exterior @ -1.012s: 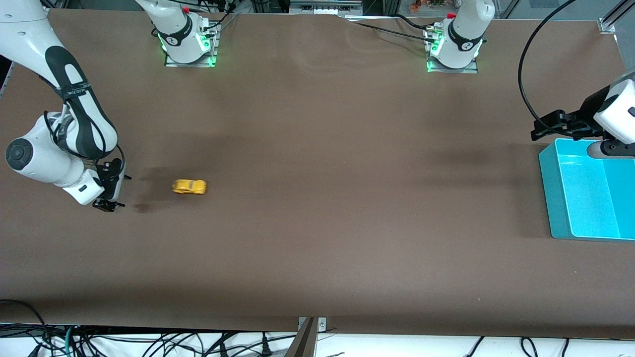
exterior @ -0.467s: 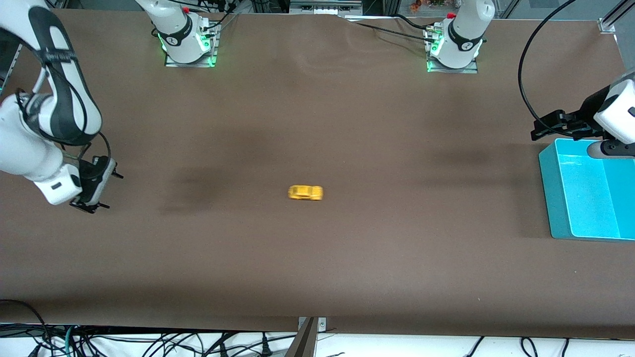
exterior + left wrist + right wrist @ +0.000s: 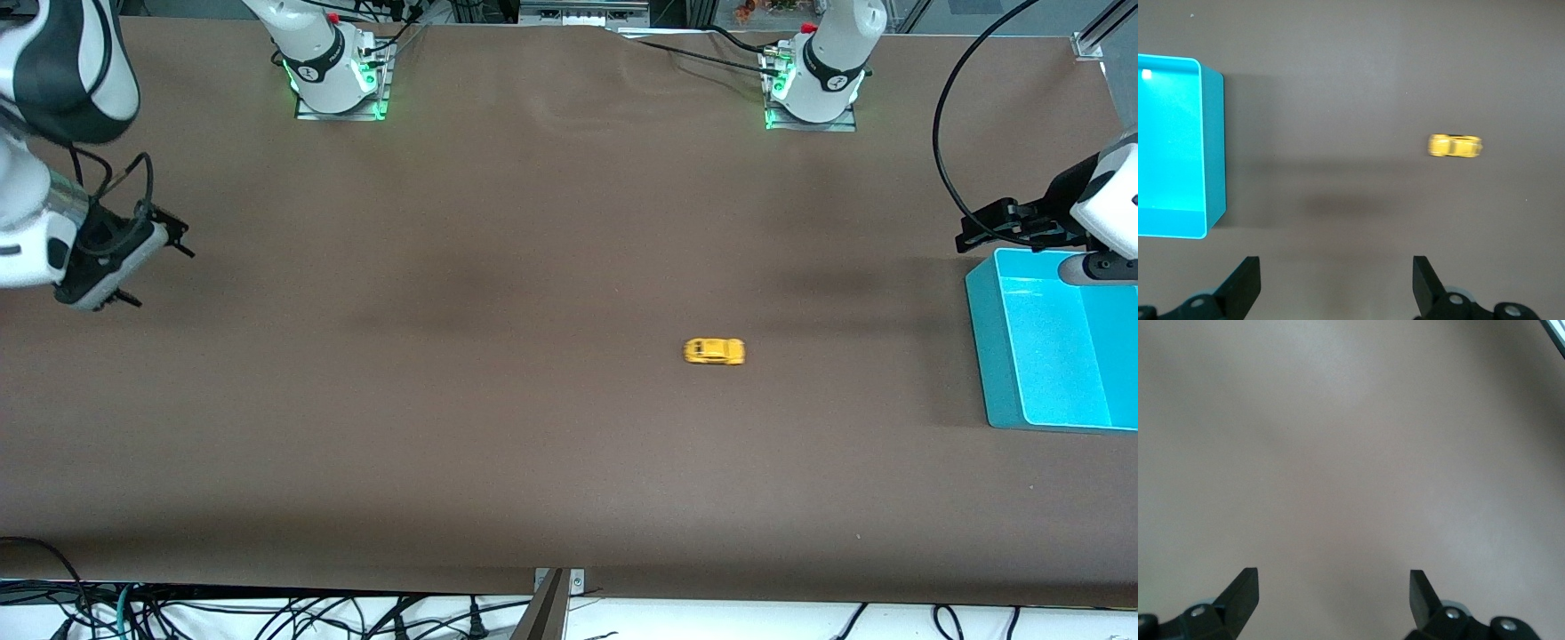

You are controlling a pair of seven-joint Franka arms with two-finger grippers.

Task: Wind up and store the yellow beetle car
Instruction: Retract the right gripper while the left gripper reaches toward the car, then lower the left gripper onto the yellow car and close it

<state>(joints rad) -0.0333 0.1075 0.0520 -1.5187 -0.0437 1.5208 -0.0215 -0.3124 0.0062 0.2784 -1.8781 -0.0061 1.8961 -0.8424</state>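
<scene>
The front view takes in the whole brown tabletop [image 3: 551, 462]: the yellow beetle car [image 3: 713, 351] stands on its wheels in the open, toward the left arm's end, well apart from the teal bin [image 3: 987, 356] at that end's edge. The left wrist view shows the bin's [image 3: 1213, 147] closed corner and its bare teal floor, with the car [image 3: 1455, 146] blurred on the tabletop [image 3: 1351, 67] beside it. The right wrist view shows only bare tabletop [image 3: 1351, 453] under the right gripper [image 3: 1333, 593]; neither car nor bin appears there.

A second ago the car sat just beside the right gripper at the right arm's end; half a second ago it was near the middle of the tabletop; now it is past the middle, closer to the bin. The right gripper [image 3: 124, 267] has lifted and drawn back toward its own end's edge over the same second. The left gripper [image 3: 996, 222] hangs where it was, over the tabletop at the bin's rim nearest the bases; that arm waits.

Both sets of fingers are spread wide and hold nothing. In the left wrist view the left gripper [image 3: 1337, 280] has the car ahead of it, roughly in line with one finger [image 3: 1426, 277], not between the two. The car is well apart from the right fingers [image 3: 1245, 587].
</scene>
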